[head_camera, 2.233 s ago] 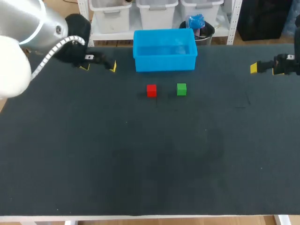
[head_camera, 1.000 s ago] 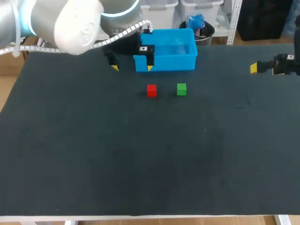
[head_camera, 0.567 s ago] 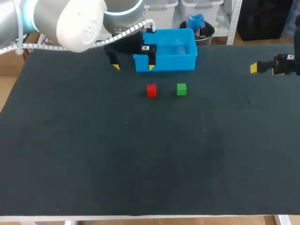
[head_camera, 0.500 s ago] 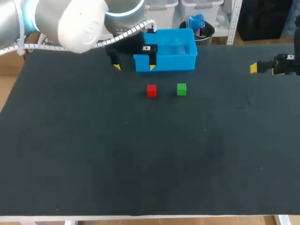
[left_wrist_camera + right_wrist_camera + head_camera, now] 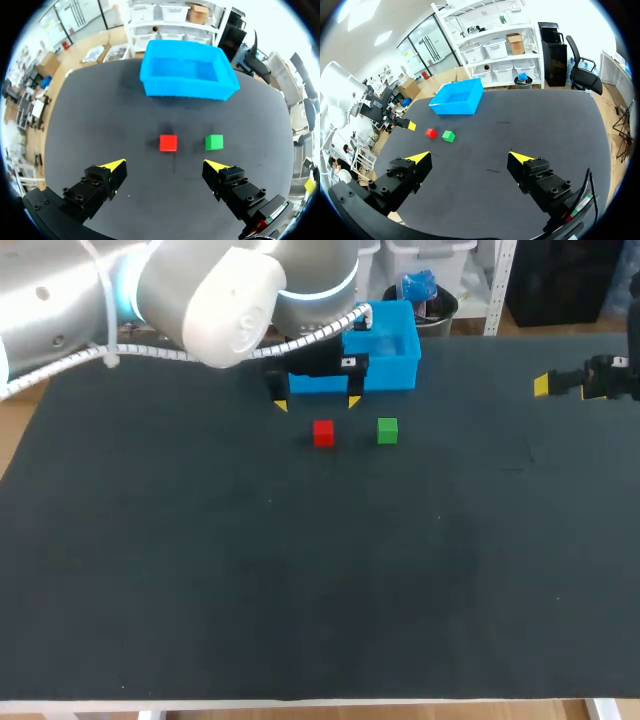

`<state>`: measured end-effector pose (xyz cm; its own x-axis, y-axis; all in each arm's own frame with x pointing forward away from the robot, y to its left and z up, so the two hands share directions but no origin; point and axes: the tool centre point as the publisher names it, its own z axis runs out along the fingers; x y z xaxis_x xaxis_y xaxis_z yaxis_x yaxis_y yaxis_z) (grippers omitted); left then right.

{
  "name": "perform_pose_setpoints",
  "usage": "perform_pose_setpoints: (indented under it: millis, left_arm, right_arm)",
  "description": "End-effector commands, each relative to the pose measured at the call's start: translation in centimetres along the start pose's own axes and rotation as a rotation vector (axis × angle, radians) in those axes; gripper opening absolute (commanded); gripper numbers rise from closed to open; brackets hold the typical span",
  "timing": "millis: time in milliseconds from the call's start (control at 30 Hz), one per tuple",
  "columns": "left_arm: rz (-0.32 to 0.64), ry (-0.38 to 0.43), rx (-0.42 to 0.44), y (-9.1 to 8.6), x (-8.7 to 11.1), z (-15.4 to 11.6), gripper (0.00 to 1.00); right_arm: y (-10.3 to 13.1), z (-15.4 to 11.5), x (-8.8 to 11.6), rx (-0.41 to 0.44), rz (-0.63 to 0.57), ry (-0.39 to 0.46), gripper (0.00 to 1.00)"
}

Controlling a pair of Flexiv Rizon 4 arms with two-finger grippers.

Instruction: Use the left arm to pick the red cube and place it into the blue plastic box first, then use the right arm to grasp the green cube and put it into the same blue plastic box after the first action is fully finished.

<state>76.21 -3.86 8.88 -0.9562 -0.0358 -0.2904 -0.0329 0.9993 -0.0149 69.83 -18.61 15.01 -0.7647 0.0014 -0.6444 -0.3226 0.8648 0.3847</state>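
1. Step in hand, as I read it: get the left gripper (image 5: 165,165) onto the small red cube (image 5: 168,143). Its yellow-tipped fingers are spread wide with nothing between them.
2. The cube sits on the black table top (image 5: 300,590), in front of the open blue plastic box (image 5: 187,87) and apart from it. The small green cube (image 5: 214,142) is just beside it, with a gap between them.
3. From the left wrist camera, the red cube is ahead of the gripper and nearly centred between the two fingers. So far so good.
4. The gap between the cubes lines up with one fingertip. Going straight in at this width, I'd guess that finger lands in it, clear of the green cube.
5. So I needn't narrow the opening first, or turn the wrist so the fingers straddle the red cube along the other axis. One finger drops into the gap between the cubes.
6. Come down square, both pads on opposite flat faces, and close only once the cube is properly between them. It's small and light and will probably skid if one finger touches first.
7. From the head camera the gripper hangs by the box's front wall, with the red cube just on the near side. I can't judge its height.
8. The right gripper (image 5: 470,158) is off at the table's right edge, fingers wide, holding nothing. That's fine, its turn comes later.
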Motion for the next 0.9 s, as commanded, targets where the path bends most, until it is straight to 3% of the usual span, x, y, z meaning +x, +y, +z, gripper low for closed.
perform_pose_setpoints:
  millis: [33, 267, 900]
  left_arm:
    - [-0.011, -0.001, 0.006, -0.3, -0.4, 0.4, 1.00]
    - [-0.015, -0.006, 0.014, -0.1, -0.8, 0.7, 1.00]
    - [-0.003, 0.044, 0.045, -0.7, -0.3, 6.6, 1.00]
  right_arm:
    - [0.0, 0.1, 0.0, 0.002, 0.000, 0.001, 1.00]
    - [0.0, 0.1, 0.0, 0.002, 0.000, 0.001, 1.00]
    - [0.0, 0.1, 0.0, 0.002, 0.000, 0.001, 1.00]
